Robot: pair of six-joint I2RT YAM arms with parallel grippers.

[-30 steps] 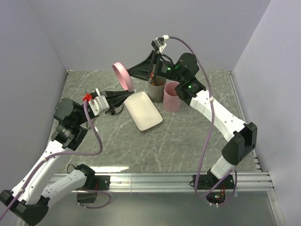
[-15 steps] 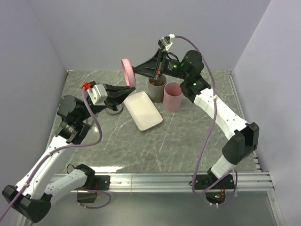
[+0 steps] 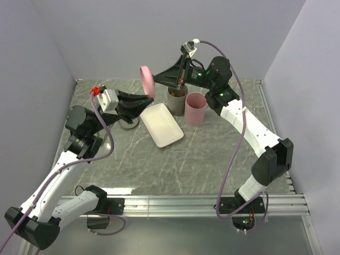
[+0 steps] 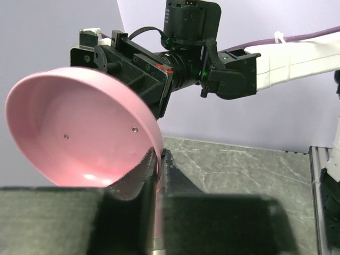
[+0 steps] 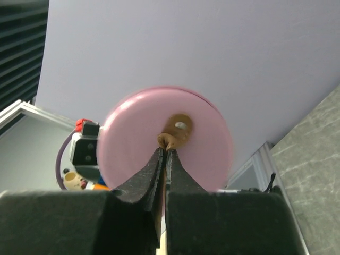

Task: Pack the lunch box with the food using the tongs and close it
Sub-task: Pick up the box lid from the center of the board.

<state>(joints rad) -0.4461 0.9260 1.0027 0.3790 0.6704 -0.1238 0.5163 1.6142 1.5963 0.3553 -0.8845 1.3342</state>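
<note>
A pink round lid (image 3: 146, 81) hangs on edge in the air at the back, above the table. My left gripper (image 4: 159, 154) is just starting to open at its rim from below, with the hollow pink underside (image 4: 79, 127) facing its camera. My right gripper (image 5: 165, 150) is shut on the brown strap handle (image 5: 178, 130) on the lid's top face (image 5: 133, 138). The dark grey lunch box (image 3: 177, 100) stands open under my right gripper (image 3: 155, 81), with a bit of orange-brown at its mouth. The tongs are out of view.
A pink canister (image 3: 194, 109) stands right beside the grey one. A flat white tray (image 3: 162, 125) lies in front of them. A grey round thing (image 3: 127, 124) sits partly hidden under my left wrist. Walls close in at the back and both sides.
The pink lid has moved a little to the right and turned more edge-on. Both arms have followed it but only the right gripper has stayed closed on it; the left has started to open.
</note>
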